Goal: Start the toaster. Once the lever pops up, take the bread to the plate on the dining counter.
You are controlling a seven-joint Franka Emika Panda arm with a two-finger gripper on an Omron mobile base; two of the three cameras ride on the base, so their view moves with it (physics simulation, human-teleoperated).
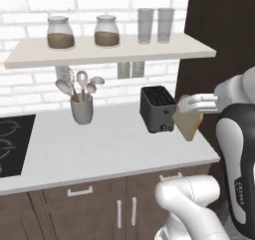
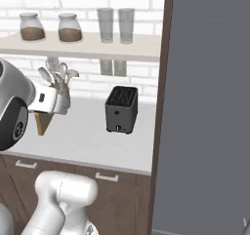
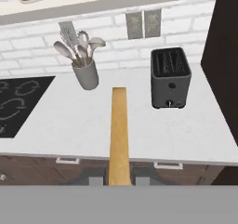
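Observation:
My gripper (image 1: 185, 105) is shut on the bread (image 1: 188, 123), a tan slice held upright in the air just right of the toaster (image 1: 158, 109) and near the counter's right end. In the hand view the bread (image 3: 119, 130) shows edge-on as a narrow tan strip rising from between my fingertips. There the dark toaster (image 3: 170, 77) stands to its upper right on the grey worktop, slots empty. From the right base view the bread (image 2: 43, 122) hangs under my hand, left of the toaster (image 2: 121, 109). The plate and the dining counter are out of view.
A grey utensil cup (image 1: 82, 108) stands left of the toaster, and a black hob (image 1: 10, 144) lies at the worktop's left end. Above them a shelf (image 1: 109, 52) carries jars and glasses. A tall dark cabinet (image 1: 219, 40) closes off the right side.

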